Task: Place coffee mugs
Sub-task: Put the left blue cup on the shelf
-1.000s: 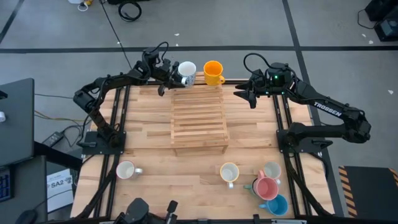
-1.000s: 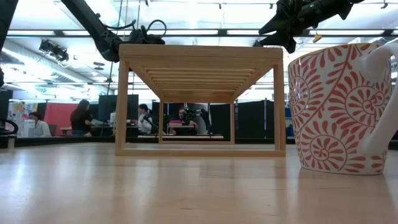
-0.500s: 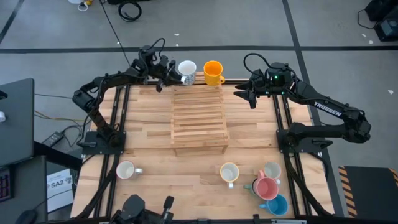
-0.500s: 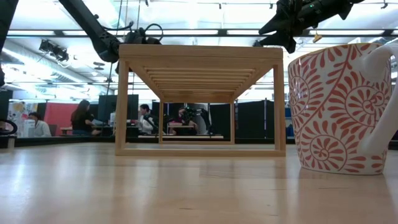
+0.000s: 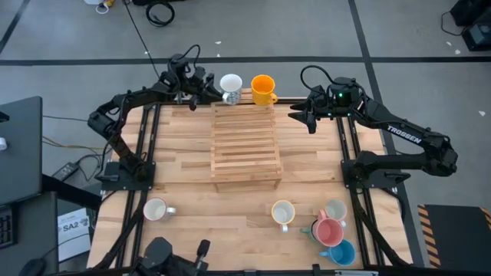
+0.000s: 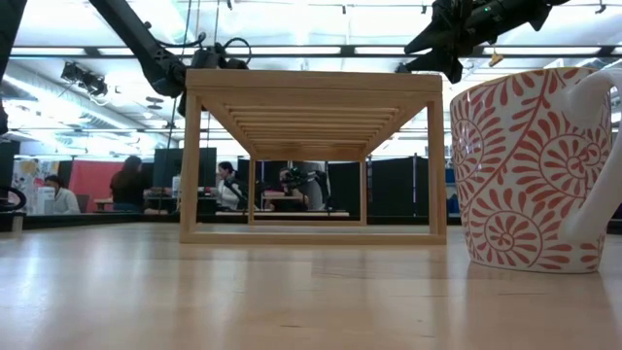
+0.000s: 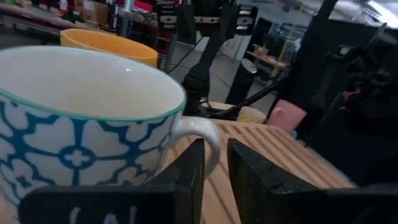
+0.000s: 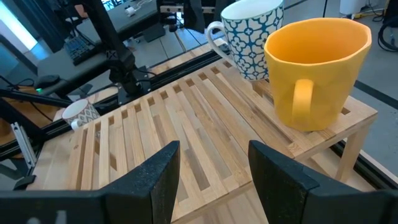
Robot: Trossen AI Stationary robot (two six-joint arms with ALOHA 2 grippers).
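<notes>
High view: patterned mug (image 5: 230,84) and orange mug (image 5: 263,89) were seen standing on the far edge of the rack (image 5: 245,146).
Left wrist view: left gripper (image 7: 214,158) was shown at the patterned mug's handle; its hold could not be told.
Right wrist view: right gripper (image 8: 213,149) was shown spread, empty, near the orange mug.
Advice: a straight retreat was judged best, lest the patterned mug be dragged.

My low view crops the red-patterned mug (image 6: 544,170) at the right edge — its handle half gone.
</notes>
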